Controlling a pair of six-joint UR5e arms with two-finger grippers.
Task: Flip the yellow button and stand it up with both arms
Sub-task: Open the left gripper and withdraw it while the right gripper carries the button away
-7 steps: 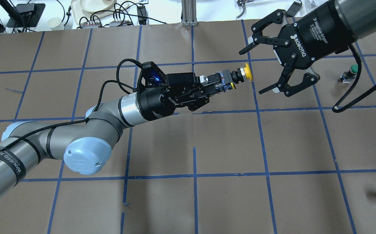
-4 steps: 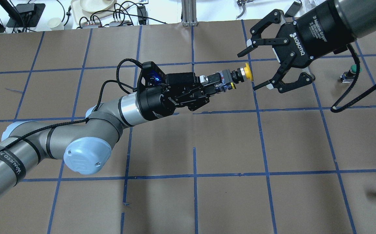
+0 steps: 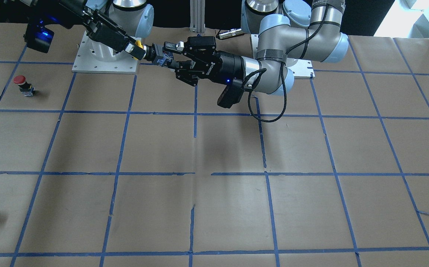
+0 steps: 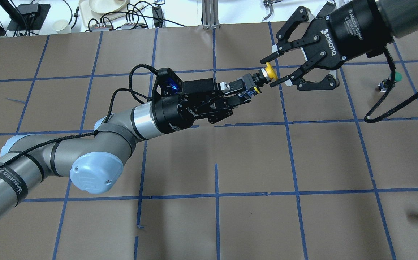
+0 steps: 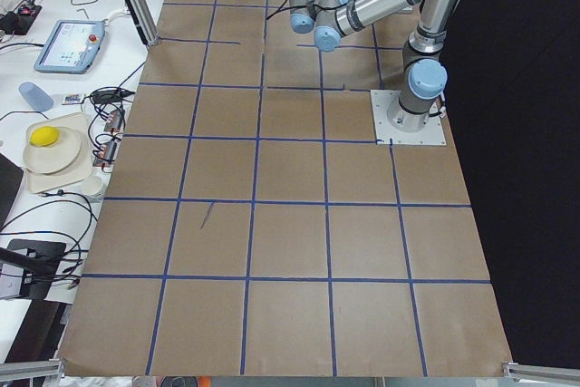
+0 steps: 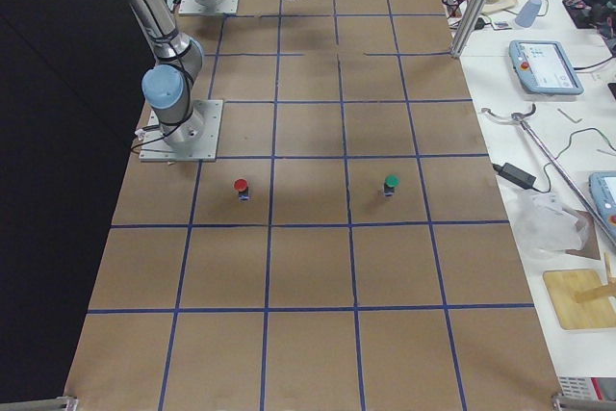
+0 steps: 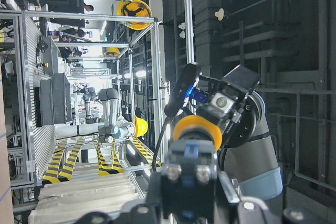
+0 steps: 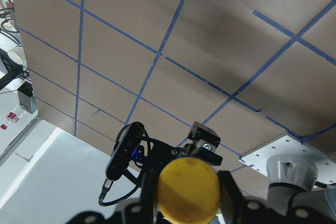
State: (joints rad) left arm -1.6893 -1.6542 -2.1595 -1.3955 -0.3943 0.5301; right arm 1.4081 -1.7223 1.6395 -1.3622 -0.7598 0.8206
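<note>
**Brown-papered table [image 4: 252, 159]: a hand-over in mid-air**

Above it, the yellow button [image 4: 268, 70] lies sideways in the air. Its boxy body is pinched in the closed left gripper [image 4: 246, 91], with the cap toward the right gripper [image 4: 271, 72]. That gripper's fingers are closed on either side of the cap, gripping it. Best to have the left let go next and draw back.

Brown paper-covered table [image 4: 252, 159] gridded with blue tape [image 4: 216, 216], white bench [image 6: 491, 74] alongside.
</note>
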